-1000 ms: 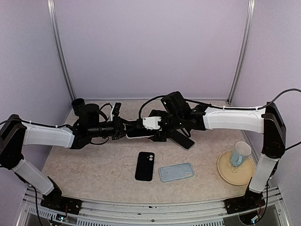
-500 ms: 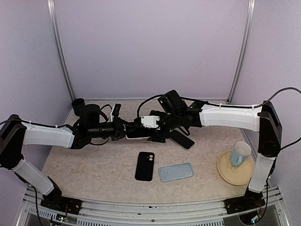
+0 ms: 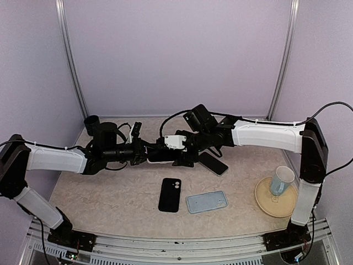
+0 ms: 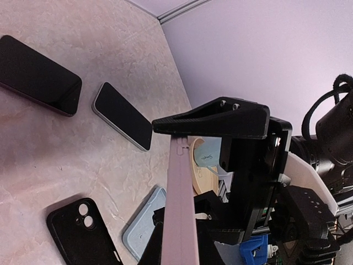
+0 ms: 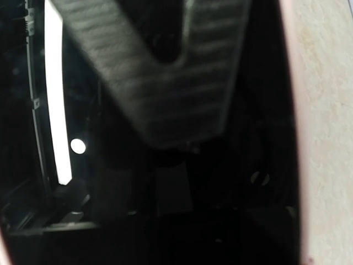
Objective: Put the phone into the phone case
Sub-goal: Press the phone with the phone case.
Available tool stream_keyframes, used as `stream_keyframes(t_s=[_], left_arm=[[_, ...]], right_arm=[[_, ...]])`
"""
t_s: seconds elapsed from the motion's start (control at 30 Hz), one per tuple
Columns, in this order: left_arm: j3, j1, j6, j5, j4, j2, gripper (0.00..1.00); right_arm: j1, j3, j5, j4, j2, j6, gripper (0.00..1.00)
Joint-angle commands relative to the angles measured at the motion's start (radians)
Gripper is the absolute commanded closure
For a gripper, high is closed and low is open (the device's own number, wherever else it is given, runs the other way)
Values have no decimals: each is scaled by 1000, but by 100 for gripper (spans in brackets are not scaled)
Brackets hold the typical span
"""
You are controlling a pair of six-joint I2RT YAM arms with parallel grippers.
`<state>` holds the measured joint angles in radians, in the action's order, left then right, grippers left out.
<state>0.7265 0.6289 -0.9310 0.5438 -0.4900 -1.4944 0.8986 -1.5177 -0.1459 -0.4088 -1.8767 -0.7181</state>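
Observation:
My left gripper (image 3: 150,154) is shut on a thin pink-rimmed phone (image 3: 160,160), held edge-on above the table; it also shows in the left wrist view (image 4: 180,187) between my left gripper (image 4: 181,243). My right gripper (image 3: 185,151) is pressed against the phone's far end. In the right wrist view, a grey ribbed finger (image 5: 165,77) lies over a dark glossy face with a pink rim (image 5: 288,110). The right gripper is wide open. A black case with camera holes (image 3: 170,194) and a light blue case (image 3: 207,201) lie in front.
A dark-screened phone (image 3: 213,163) lies on the table under the right arm; the left wrist view shows it (image 4: 122,116) and a second dark phone (image 4: 36,74). A mug (image 3: 282,181) stands on a tan plate (image 3: 270,205) at the right.
The right arm has turned a little. The left arm keeps its hold and has barely moved.

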Motion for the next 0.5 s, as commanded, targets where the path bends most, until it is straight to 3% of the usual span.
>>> stream_keyframes(t_s=[0.0,0.2,0.3,0.47], left_arm=[[12,17,88,-8,-61,23,100],[13,17,89,-6,-61,24,100],[12,17,88,-7,-62,23,100],[14,17,87,-7,-61,20,100]], right_arm=[[-4,-72,-129,109,4,167,23],[-4,-84,-130,108,-6,174,20],[-4,-87,-139,107,-10,175,10],[-2,-91,-156,112,-11,177,6]])
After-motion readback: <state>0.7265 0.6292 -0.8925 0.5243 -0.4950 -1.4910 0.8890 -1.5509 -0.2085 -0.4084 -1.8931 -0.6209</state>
